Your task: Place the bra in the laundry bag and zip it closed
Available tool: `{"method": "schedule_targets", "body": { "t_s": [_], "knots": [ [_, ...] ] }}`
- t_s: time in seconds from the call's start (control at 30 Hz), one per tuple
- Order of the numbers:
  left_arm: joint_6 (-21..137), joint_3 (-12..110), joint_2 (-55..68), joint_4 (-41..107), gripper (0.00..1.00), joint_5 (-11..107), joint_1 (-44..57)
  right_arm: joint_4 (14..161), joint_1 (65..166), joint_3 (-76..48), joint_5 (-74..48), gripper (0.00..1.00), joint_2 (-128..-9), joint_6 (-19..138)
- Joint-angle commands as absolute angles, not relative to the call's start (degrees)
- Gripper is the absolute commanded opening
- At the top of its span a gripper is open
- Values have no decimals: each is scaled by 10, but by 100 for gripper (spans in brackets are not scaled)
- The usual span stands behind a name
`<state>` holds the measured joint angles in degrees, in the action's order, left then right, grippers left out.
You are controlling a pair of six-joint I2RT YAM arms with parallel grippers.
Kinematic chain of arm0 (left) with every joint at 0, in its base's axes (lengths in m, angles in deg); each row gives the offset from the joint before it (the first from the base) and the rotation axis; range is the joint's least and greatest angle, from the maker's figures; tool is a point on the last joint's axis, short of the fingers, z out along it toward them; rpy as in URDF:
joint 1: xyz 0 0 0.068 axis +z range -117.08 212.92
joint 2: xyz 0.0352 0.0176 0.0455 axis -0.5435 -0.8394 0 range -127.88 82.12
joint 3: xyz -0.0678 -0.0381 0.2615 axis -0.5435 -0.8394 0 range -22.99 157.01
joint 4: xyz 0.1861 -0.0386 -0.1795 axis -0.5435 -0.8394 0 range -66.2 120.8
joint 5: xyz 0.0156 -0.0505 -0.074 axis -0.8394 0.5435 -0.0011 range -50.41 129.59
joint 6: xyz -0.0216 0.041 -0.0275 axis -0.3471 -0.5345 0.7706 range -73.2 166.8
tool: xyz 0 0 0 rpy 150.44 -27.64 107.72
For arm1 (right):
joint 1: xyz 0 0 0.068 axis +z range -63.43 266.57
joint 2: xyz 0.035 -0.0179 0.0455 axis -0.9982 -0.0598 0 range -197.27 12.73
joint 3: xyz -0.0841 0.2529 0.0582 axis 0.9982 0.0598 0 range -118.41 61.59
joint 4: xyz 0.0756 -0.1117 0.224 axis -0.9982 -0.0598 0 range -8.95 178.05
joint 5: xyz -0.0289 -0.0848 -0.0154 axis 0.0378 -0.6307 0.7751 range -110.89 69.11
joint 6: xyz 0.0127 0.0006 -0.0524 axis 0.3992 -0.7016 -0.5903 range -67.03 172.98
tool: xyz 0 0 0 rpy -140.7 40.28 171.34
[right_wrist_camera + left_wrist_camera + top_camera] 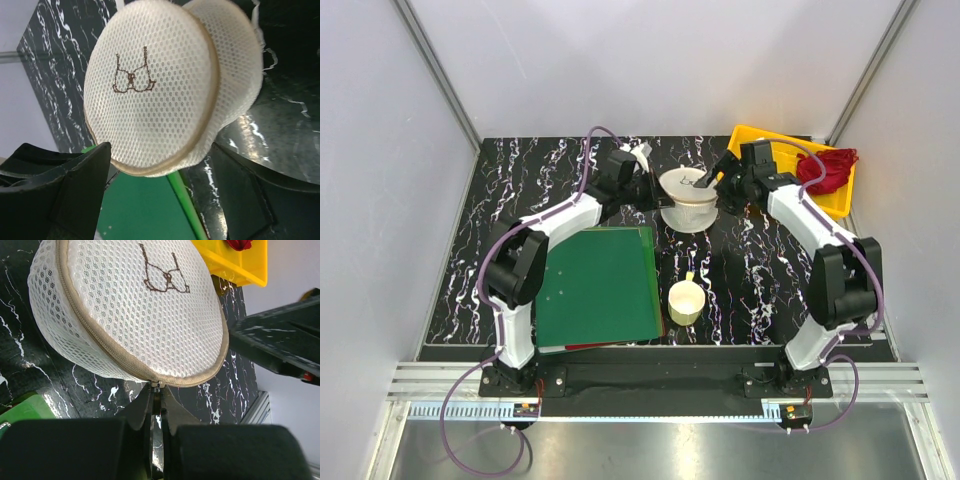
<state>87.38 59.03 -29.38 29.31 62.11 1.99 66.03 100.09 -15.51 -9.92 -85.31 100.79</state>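
Left tool [156, 392] pinches shut on the zipper pull [157, 385] of the laundry bag [130, 310]; right tool [159, 160] stands wide astride its rim. Black marbled tabletop [760, 270] lies beneath, white walls [650, 60] behind.

The bag [688, 198] sits near the tabletop's [760, 270] far edge, about midway across. The left gripper [650, 188] is at its left rim and the right gripper [713, 184] is at its right. The tray [835, 203] lies in the far right corner, with a garment [826, 170] in it. The board [598, 285] lies left of centre. The cup [685, 303] stands just beside the board's right edge, in front of the bag.
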Motion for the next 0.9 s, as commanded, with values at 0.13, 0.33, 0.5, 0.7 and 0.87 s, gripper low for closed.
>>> {"method": "schedule_targets", "body": {
  "t_s": [0.13, 0.33, 0.5, 0.7, 0.87],
  "knots": [
    [876, 601, -288, 328, 0, 637, 4, 677, 1005, -74, -118, 91, -739, 1098],
    [871, 590, -284, 329, 0, 633, -6, 822, 1019, 9, -70, 81, -743, 1264],
    [872, 583, -283, 334, 0, 634, -14, 858, 1033, -5, -58, 69, -783, 1303],
    [865, 587, -277, 337, 0, 640, -14, 861, 1040, -33, -63, 43, -821, 1308],
    [855, 595, -270, 314, 0, 638, 21, 855, 1036, -49, -81, 0, -831, 1268]
  ]
}}
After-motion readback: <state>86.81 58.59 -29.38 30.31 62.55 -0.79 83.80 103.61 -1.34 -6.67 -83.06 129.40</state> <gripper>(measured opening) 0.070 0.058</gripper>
